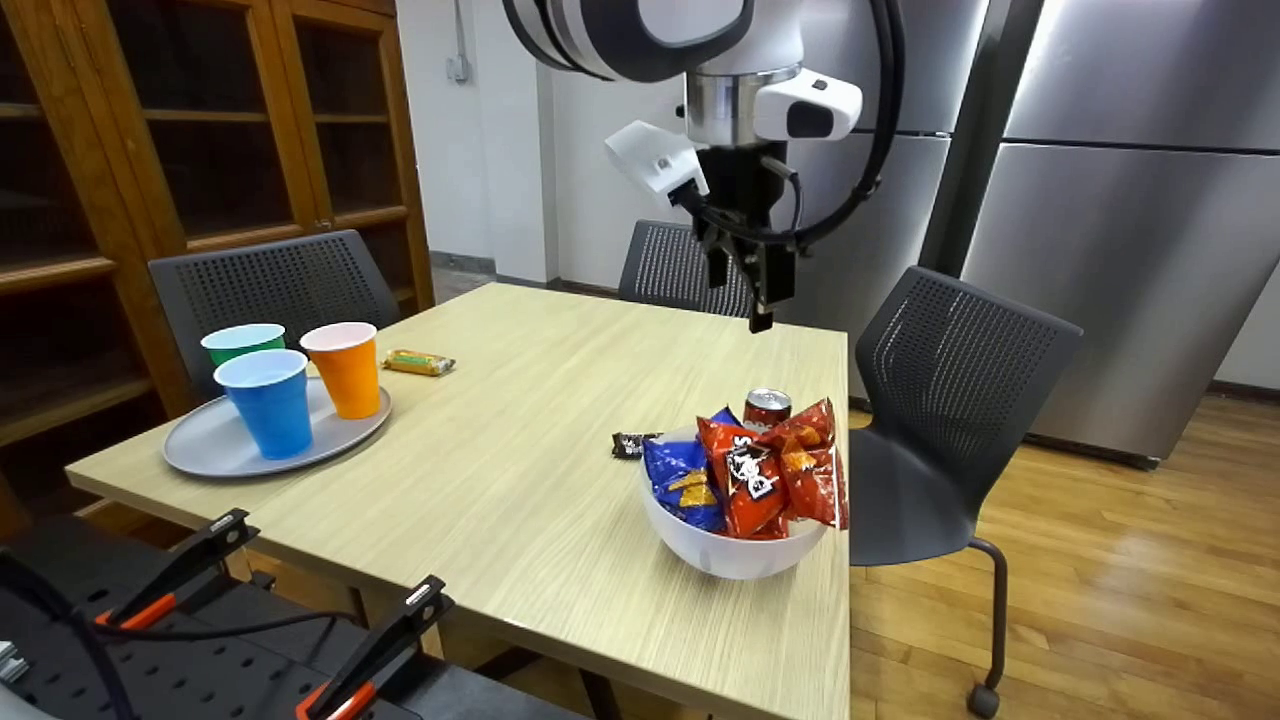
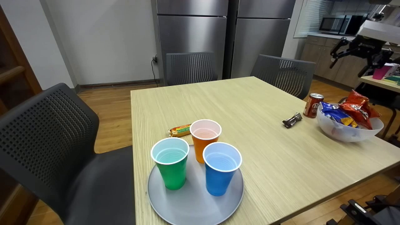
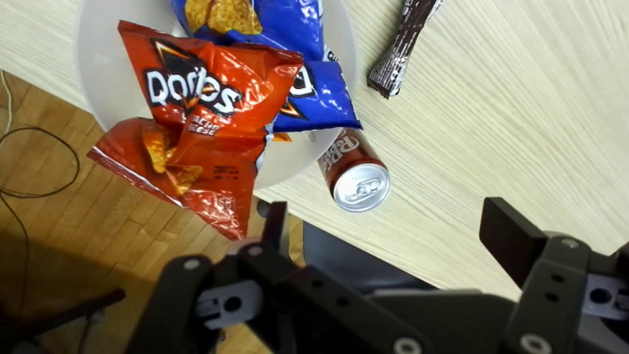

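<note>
My gripper stands wide open with nothing between its fingers; in both exterior views it hangs in the air above the table's end. Nearest in the wrist view is an upright brown-red soda can, its silver top facing up. Touching or close beside the can is a translucent white bowl. Red chip bags and blue chip bags fill this bowl, one red bag hanging past the rim. A small dark-wrapped candy lies on the table near the bowl.
A grey plate carries a green cup, an orange cup and a blue cup. A gold-wrapped bar lies beside it. Dark chairs surround the wooden table. Clamps stand near its front edge.
</note>
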You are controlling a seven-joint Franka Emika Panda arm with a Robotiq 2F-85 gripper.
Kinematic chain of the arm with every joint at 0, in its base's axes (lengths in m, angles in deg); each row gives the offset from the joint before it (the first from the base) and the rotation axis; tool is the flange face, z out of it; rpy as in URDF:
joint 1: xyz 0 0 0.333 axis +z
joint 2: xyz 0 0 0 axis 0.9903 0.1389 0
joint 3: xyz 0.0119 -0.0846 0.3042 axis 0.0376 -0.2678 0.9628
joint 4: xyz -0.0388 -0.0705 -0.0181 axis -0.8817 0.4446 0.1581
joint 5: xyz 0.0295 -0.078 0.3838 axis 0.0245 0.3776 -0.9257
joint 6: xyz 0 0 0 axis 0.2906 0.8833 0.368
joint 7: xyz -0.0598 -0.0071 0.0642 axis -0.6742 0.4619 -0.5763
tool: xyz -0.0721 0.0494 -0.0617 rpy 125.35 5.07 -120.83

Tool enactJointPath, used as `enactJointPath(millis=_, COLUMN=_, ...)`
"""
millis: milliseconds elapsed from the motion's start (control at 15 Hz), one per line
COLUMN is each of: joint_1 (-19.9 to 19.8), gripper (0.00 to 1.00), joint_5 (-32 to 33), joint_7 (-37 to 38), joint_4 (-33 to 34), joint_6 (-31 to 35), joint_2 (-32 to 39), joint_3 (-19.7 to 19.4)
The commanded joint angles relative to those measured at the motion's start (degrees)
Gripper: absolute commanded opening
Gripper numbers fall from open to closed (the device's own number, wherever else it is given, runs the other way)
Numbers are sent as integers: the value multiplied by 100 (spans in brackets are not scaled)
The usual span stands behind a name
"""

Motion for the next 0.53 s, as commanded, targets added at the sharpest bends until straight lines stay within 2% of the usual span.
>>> enactJointPath(millis=0, joint_1=264, gripper=100, joint_5=671, joint_7=179, joint_4=-190, joint_6=-105, joint_2=-390, joint_3=85)
enactJointPath(millis=467, joint_1=790, gripper=100, joint_5=1633, joint_7=475, joint_4=-181, joint_6=-189, joint_2=-525, joint_3=372)
